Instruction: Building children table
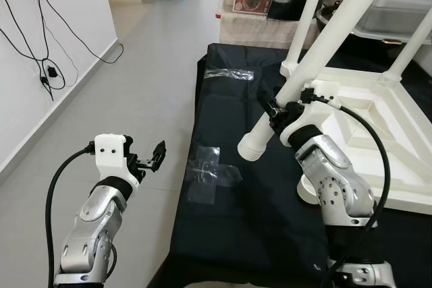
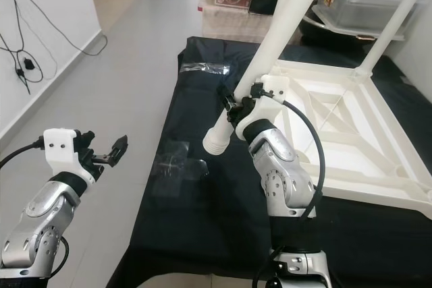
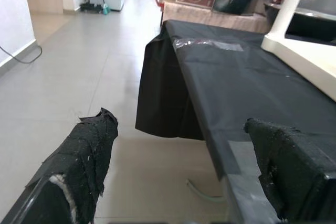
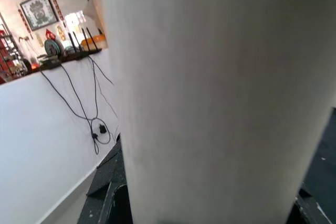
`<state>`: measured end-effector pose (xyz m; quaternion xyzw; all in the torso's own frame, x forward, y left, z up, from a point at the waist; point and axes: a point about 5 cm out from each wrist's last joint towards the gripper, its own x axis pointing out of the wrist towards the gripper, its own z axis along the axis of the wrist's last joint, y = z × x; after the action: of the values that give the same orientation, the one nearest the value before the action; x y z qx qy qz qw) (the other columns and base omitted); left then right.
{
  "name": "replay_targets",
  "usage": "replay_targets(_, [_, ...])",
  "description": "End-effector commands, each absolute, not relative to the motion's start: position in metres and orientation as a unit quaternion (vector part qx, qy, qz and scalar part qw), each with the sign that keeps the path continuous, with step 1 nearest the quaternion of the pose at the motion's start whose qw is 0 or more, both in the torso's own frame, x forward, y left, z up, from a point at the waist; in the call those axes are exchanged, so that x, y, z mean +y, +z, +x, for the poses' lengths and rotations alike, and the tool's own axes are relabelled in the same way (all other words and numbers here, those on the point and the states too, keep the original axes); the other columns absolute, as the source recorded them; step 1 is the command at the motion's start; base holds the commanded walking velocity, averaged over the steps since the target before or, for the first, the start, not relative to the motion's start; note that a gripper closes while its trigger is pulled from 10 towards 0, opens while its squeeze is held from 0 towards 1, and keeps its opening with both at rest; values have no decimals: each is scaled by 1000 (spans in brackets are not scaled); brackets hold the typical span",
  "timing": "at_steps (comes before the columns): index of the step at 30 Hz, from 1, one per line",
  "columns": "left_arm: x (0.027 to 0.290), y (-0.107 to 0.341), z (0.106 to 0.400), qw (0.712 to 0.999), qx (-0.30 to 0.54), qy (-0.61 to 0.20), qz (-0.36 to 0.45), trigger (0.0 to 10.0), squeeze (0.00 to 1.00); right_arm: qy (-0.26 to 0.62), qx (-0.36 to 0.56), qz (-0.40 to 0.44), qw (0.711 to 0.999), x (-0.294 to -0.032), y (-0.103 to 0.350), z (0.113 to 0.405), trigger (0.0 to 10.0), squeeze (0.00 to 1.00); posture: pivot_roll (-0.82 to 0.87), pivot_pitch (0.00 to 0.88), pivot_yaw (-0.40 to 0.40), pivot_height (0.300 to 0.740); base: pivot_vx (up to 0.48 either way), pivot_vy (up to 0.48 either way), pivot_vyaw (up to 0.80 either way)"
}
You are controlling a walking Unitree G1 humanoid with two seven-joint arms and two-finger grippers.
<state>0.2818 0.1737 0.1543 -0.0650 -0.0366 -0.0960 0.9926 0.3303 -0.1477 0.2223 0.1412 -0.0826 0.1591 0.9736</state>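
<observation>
- Here, the right gripper (image 1: 278,114) has its jaws clenched around a loose white table leg (image 1: 317,62), gripping it near the lower, ribbed end (image 2: 214,142).
- That leg slants up and away from the gripper, its ribbed end hanging just above the black-covered worktop (image 1: 229,234) and its upper part running out of the top of the head views.
- In the right wrist view the leg (image 4: 210,98) sits so close that it blurs into a pale column; the contact of the fingers is hard to make out there.
- The white children's table top (image 2: 351,133) lies upside down on the right part of the worktop, underside ribs facing up.
- Two other white legs (image 1: 309,15) already stand upright from its far corners.
- The left gripper (image 1: 152,158) hovers off the worktop's left edge, over the grey tiled floor (image 1: 135,85), jaws released and holding nothing.
- In the left wrist view its two black fingers (image 3: 84,156) stand well apart, with the worktop's draped black cloth (image 3: 168,98) between them.
- Two patches of clear tape (image 1: 209,173) lie on the cloth, one near the left gripper and one further back.
- Black cables (image 1: 40,52) hang down the white wall on the left.
</observation>
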Motion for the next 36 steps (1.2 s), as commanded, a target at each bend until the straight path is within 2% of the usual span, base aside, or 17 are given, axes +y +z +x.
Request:
replay_targets(1, [173, 152, 282, 993, -34, -94, -62, 10000, 0, 151, -95, 138, 974, -152, 225, 329, 10000, 0, -28, 0, -76, 740, 0, 0, 0])
replay_targets(8, [172, 152, 282, 992, -33, -100, -68, 10000, 0, 151, -95, 136, 975, -152, 224, 329, 10000, 0, -28, 0, -76, 740, 0, 0, 0])
replay_targets(32, [167, 153, 279, 989, -35, -125, -67, 10000, 0, 150, -99, 130, 975, -149, 224, 328, 10000, 0, -28, 0, -67, 740, 287, 0, 0])
replay_targets(36, [166, 153, 279, 989, -35, -127, -68, 10000, 0, 151, -99, 129, 975, -148, 224, 328, 10000, 0, -29, 0, -66, 740, 0, 0, 0])
